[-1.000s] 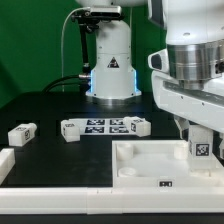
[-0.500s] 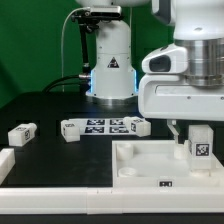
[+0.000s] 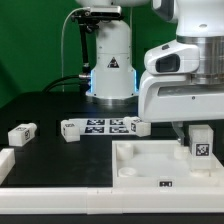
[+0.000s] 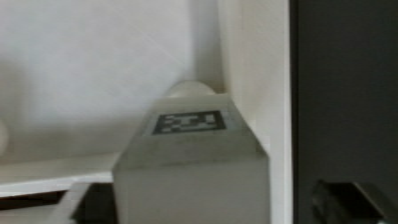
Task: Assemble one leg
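My gripper is open around a leg, a small white block with a black-and-white tag. The leg stands upright at the near right corner of the large white tray-like piece, on the exterior view's right. In the wrist view the leg fills the middle between my dark fingers, tag facing the camera, and the gripper is open beside its upper part. Whether the leg's foot touches the corner socket is hidden.
Other legs lie on the black table: one on the exterior view's left, one and one at the ends of the marker board. A white part lies at the left edge. The robot base stands behind.
My hand has turned almost in place above the tray corner. The leg stays between the open fingers at nearly the same spot.
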